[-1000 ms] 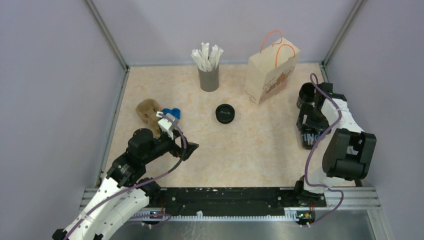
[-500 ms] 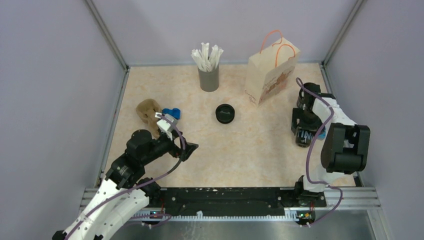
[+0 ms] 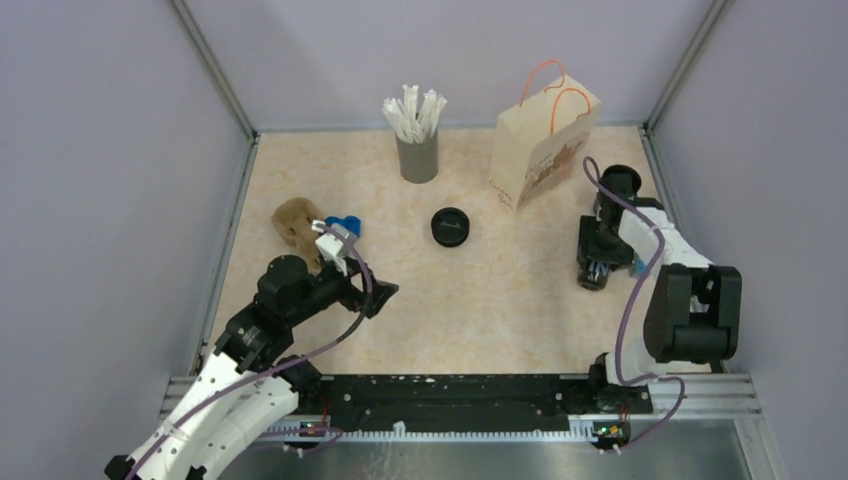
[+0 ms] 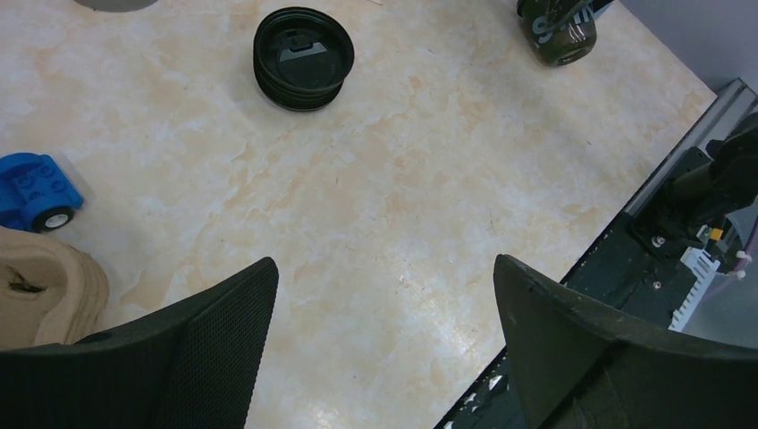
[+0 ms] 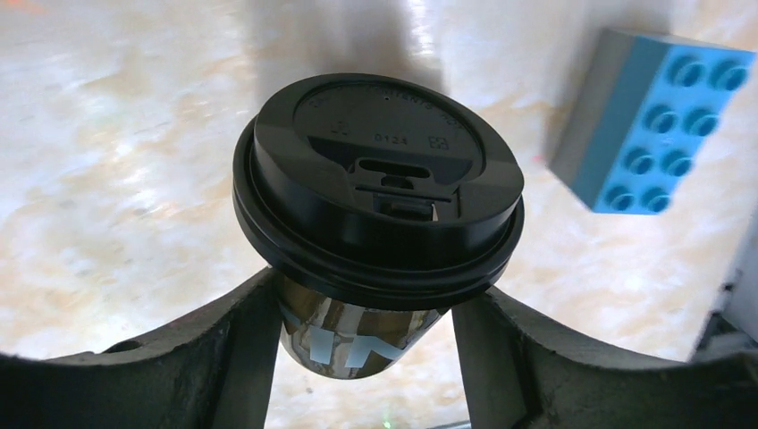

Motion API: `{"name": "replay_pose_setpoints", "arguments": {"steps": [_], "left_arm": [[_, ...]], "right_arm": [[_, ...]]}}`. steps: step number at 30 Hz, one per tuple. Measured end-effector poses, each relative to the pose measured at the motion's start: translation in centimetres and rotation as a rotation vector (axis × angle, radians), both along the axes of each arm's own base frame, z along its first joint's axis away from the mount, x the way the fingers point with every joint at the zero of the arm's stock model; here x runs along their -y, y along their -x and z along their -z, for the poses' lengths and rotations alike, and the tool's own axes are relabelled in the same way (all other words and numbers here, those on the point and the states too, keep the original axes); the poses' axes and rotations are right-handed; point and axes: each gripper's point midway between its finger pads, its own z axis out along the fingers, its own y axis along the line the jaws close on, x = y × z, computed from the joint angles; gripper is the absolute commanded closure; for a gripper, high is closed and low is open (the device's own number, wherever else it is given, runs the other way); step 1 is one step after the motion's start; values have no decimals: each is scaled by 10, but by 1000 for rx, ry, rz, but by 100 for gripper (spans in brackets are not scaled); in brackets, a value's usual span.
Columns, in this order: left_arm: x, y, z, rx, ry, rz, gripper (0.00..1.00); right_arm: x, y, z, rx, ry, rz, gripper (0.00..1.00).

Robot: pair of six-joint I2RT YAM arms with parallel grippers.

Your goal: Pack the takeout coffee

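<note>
coffee cup [image 5: 375, 210] | lidded, near the paper bag [image 3: 540, 155] | right gripper [image 5: 366, 304] pinching it under the lid [image 5: 380, 152], prob so it can't slip | left gripper [image 4: 383, 268] wide open, empty

The place is a robotics lab cell, a closed test rig rather than a café or a home. Plain lilac-grey panels [image 3: 450, 50] wall in the bench [image 3: 480, 310] along its far, left and right edges, and bare aluminium posts [image 3: 213, 70] join them at the far corners. The left arm [image 3: 225, 405] and the right arm [image 3: 690, 310] are bolted to a black rail [image 3: 450, 392] along the near edge, with purple cables [image 3: 625, 310] looped loosely over them. On the marble-patterned top sits a staged mix of props: a straw holder [image 3: 417, 157], a paper bag [image 3: 540, 155], a black lid [image 3: 451, 227], the takeout coffee [image 5: 380, 206], a blue toy car [image 4: 31, 189] and a blue building brick [image 5: 652, 134].
</note>
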Motion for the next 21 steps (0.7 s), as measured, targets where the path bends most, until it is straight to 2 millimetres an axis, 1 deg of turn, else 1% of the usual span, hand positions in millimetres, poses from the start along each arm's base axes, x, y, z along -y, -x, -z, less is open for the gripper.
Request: {"name": "replay_pose_setpoints", "arguments": {"steps": [2,4,7,9,12,15,16,18,19,21], "left_arm": [[4,-4,4,-41,11,-13,8],[9,-6,12,-109,25,-24,10],[23,-10,20,-231,64,-27,11],[33,-15,19,-301,88,-28,12],[51,-30,7,-373,130,-28,15],[78,-55,-21,-398,203,-3,20],[90,-63,-31,-404,238,19,21],[108,-76,-42,-419,293,61,22],[118,-82,-45,-430,323,83,22],[134,-94,-43,-462,362,112,21]], "right_arm": [[-13,-1,-3,45,-38,-22,38],[-33,-5,-11,124,-95,-69,38],[-67,-16,-32,304,-202,-165,40],[-85,-22,-48,448,-262,-226,40],[-103,-26,-73,670,-314,-312,39],[-120,-27,-101,899,-350,-413,39],[-126,-28,-111,980,-364,-452,38],[-134,-28,-121,1081,-371,-513,38],[-137,-27,-122,1107,-371,-534,38],[-145,-26,-119,1141,-361,-579,38]]}}
